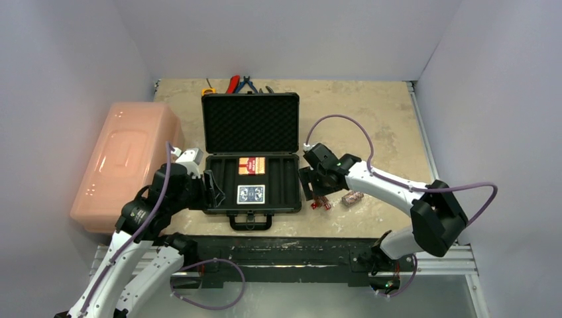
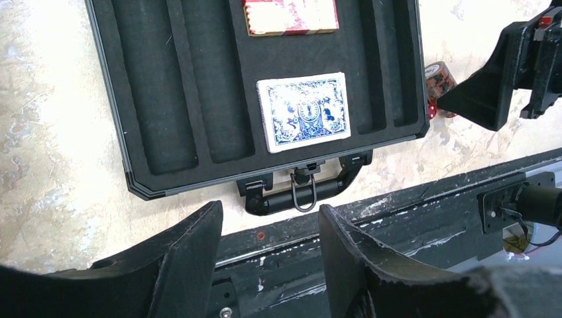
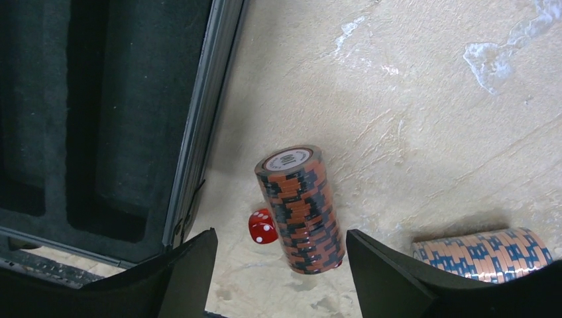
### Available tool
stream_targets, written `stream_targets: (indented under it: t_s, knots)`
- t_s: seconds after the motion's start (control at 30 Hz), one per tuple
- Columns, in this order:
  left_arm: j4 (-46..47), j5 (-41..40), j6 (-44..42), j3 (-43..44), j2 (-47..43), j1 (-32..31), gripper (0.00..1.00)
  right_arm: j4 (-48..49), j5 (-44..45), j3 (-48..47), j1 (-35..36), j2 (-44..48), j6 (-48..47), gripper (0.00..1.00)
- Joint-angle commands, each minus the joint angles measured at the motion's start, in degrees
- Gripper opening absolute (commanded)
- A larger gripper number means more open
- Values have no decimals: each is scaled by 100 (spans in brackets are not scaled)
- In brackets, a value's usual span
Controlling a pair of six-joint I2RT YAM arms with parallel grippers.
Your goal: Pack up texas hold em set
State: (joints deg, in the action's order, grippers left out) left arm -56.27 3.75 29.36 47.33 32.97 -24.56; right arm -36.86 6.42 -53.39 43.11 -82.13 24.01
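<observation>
The black case lies open on the table with its foam-lined lid upright. In its base sit a red deck and a blue deck; both show in the left wrist view, red and blue. The foam slots beside them are bare. My left gripper is open and empty at the case's near left corner, near the handle. My right gripper is open, its jaws either side of an orange-and-black chip roll. A red die lies beside the roll. A second roll lies on its side to the right.
A large pink bin stands left of the case. Pliers and a yellow tape measure lie behind the lid. A black rail runs along the table's near edge. The case's metal rim is just left of the right gripper.
</observation>
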Motion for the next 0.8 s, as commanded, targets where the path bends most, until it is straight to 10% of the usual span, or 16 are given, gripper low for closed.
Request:
stream_targets:
  t_s: [0.0, 0.77]
  knots:
    - [242, 46, -89, -21, -20, -40, 55, -105, 61, -24, -10, -115, 11, 73]
    - [241, 69, -97, -21, 46, -40, 55, -7, 214, -31, -14, -753, -168, 46]
